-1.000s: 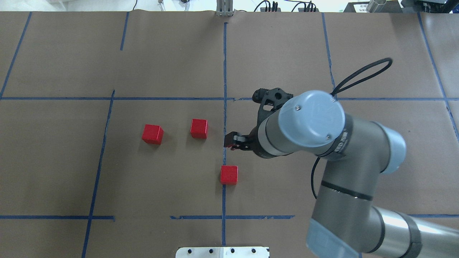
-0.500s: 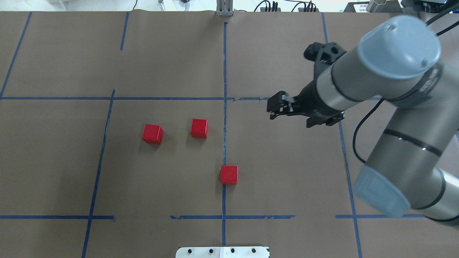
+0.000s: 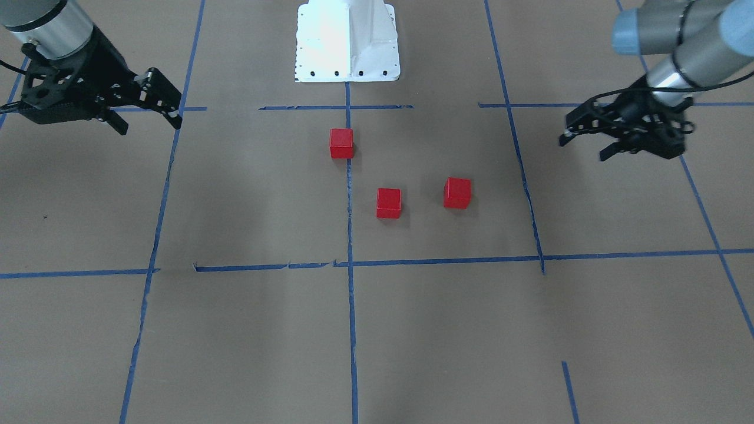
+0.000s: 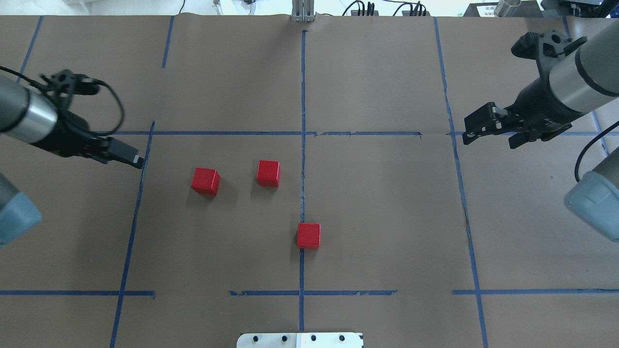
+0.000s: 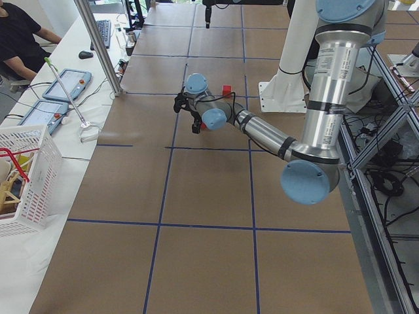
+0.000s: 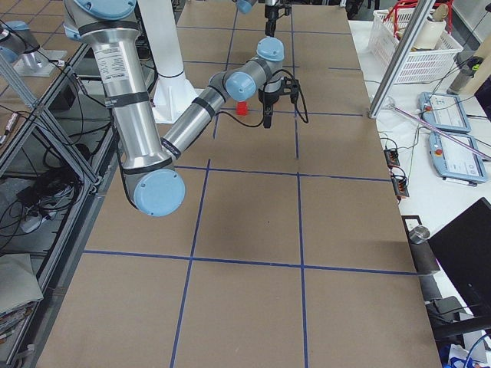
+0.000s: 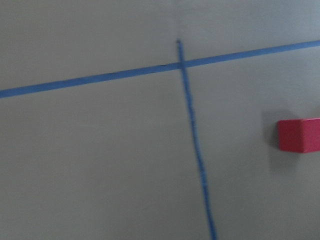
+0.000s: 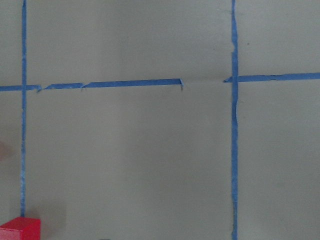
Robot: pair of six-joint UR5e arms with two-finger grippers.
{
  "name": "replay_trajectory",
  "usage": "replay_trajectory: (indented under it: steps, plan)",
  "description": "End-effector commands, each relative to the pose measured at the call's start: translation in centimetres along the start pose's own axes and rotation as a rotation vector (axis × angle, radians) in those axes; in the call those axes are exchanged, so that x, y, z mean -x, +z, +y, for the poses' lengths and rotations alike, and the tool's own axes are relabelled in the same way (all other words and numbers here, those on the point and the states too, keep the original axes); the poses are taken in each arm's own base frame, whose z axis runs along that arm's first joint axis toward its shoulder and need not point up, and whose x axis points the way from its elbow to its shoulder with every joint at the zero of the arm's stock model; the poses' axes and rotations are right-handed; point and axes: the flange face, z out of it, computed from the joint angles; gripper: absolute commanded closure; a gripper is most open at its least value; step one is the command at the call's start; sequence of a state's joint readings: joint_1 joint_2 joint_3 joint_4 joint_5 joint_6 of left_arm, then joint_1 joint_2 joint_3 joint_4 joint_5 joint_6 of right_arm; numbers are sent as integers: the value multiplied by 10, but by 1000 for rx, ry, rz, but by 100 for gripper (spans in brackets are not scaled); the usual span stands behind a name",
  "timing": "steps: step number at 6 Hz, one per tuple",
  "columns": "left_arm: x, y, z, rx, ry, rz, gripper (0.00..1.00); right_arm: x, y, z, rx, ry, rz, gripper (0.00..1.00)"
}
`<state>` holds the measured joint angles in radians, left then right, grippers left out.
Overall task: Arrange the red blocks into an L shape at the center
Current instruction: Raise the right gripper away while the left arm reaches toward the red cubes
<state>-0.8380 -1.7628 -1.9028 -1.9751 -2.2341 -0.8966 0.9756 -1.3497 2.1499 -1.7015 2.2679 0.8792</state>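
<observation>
Three red blocks lie apart on the brown paper. One red block (image 4: pixel 309 235) (image 3: pixel 341 143) sits on the middle blue line, just below the center (image 4: pixel 301 292), above where that line crosses a short tape segment. Another red block (image 4: pixel 268 173) (image 3: pixel 389 202) and a third red block (image 4: pixel 205 181) (image 3: pixel 457 192) lie to the left. My left gripper (image 4: pixel 137 161) (image 3: pixel 580 140) is open and empty, hovering left of the blocks. My right gripper (image 4: pixel 470 129) (image 3: pixel 158 103) is open and empty, far to the right. The left wrist view shows one block (image 7: pixel 300 135); the right wrist view shows a block corner (image 8: pixel 20 229).
The robot's white base plate (image 4: pixel 300 340) (image 3: pixel 347 41) stands at the near edge. Blue tape lines grid the paper. A white basket (image 5: pixel 26 176) and operator consoles sit beyond the far table edge.
My right arm has drawn back from the block on the middle line, up and far to the right. My left arm has come into view at the left. The blocks have not moved.
</observation>
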Motion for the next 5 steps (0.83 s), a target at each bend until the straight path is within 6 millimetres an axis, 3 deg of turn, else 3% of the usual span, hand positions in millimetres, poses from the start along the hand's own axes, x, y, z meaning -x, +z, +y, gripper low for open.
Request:
replay_trajectory:
  steps: [1,2,3,5]
  plan:
    - [-142,82,34,-77,-54,-26,0,-36,2,1,22,-13,19,0]
    - [-215,108,18,-17,-66,-110,0,-44,5,3,27,-2,32,0]
    - [-235,126,2,7,-82,-154,0,-46,6,3,26,2,36,0]
    - [-245,153,-12,28,-102,-193,0,-45,9,3,31,1,38,0]
